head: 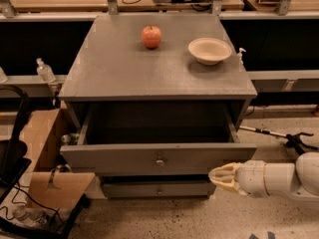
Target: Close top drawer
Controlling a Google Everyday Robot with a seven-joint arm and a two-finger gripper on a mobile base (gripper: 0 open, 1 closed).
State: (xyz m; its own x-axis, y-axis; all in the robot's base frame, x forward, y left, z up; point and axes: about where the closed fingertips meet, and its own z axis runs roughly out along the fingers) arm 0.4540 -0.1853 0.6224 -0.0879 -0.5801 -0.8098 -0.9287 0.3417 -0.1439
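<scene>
Speckled floor surrounded the grey cabinet (124, 71) at frame centre. Its top drawer (124, 157), a plain grey front with one small central knob, stood pulled out. Just below the drawer's lower right corner hovered the gripper (222, 177), fingers pressed together, grasping nothing.

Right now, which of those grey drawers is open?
The top drawer, pulled out with its inside showing; the lower drawer beneath sits shut. The gripper is beside the open front's lower right corner.
</scene>
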